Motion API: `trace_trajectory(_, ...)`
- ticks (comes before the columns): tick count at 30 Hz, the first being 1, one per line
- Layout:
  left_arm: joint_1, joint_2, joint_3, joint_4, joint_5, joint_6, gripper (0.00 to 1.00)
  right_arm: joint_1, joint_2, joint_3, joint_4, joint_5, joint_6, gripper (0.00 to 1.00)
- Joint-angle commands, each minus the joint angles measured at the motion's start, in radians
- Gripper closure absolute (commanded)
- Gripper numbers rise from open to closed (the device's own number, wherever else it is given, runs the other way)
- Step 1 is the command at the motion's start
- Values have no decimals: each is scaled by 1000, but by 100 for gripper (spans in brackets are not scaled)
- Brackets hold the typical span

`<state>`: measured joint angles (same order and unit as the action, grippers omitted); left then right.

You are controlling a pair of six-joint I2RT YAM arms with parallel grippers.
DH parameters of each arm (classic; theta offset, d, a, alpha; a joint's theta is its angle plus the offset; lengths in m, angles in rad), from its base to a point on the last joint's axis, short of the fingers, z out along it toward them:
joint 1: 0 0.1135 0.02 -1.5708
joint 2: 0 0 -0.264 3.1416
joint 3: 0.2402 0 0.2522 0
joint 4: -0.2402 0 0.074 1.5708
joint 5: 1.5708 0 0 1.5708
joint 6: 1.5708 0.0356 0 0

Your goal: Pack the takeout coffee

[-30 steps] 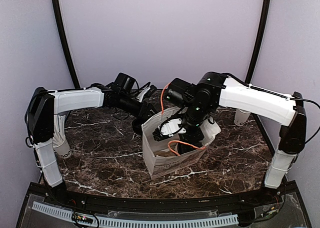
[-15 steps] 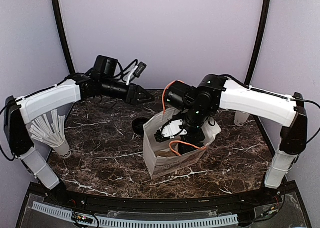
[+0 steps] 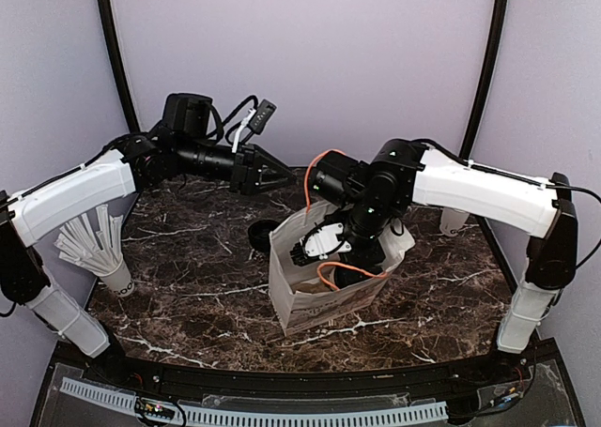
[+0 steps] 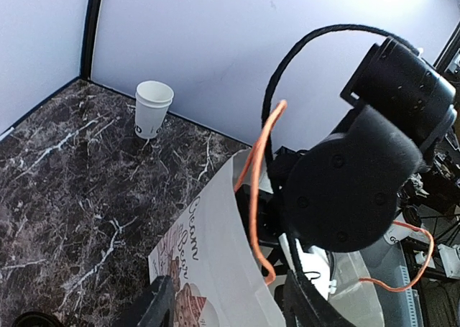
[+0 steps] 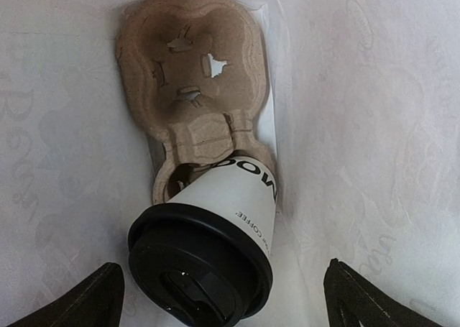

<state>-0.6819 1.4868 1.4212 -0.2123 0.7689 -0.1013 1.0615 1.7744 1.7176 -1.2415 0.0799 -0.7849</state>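
The takeout coffee (image 5: 237, 197), a white cup with a black lid (image 5: 198, 269), sits tilted in one pocket of a brown cardboard carrier (image 5: 194, 75) at the bottom of a white paper bag (image 3: 315, 305). My right gripper (image 5: 221, 273) is down inside the bag, open, its fingers either side of the cup and apart from it. In the top view it (image 3: 324, 249) is at the bag's mouth. My left gripper (image 3: 282, 177) hovers above the table behind and left of the bag. It (image 4: 230, 302) is open, holding nothing, with the bag's printed wall (image 4: 215, 269) farther off.
A lidless white cup (image 4: 153, 109) stands at the back right (image 3: 454, 219). A cup of white straws (image 3: 103, 253) stands at the left edge. A loose black lid (image 3: 261, 235) lies left of the bag. An orange cord handle loops over the bag's rim.
My left arm has lifted and drawn back to the left, away from the bag's rim. The right arm stays inside the bag.
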Motion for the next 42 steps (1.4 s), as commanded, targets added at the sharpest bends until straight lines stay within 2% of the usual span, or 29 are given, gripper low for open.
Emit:
trace_trajectory(1, -31, 35, 49, -36, 33, 25, 47, 7, -21, 23, 9, 7, 4, 1)
trace_trajectory(11, -54, 101, 84, 38, 51, -49, 52, 7, -21, 26, 14, 3, 9, 2)
trace_trajectory(17, -53, 157, 121, 19, -46, -64, 66, 12, -51, 61, -15, -54, -17, 2)
trace_trajectory(25, -52, 229, 205, -20, -128, -70, 71, 59, -121, 72, -18, -53, -40, 1)
trace_trajectory(32, -52, 219, 216, 0, -33, -54, 73, 60, -148, 133, -19, -38, -19, 1)
trace_trajectory(35, -52, 190, 177, 36, 29, -62, 76, 60, -177, 153, 2, 8, -16, 1)
trace_trajectory(42, -56, 169, 137, 52, 54, -62, 89, 50, -322, 83, 218, 243, -96, 1)
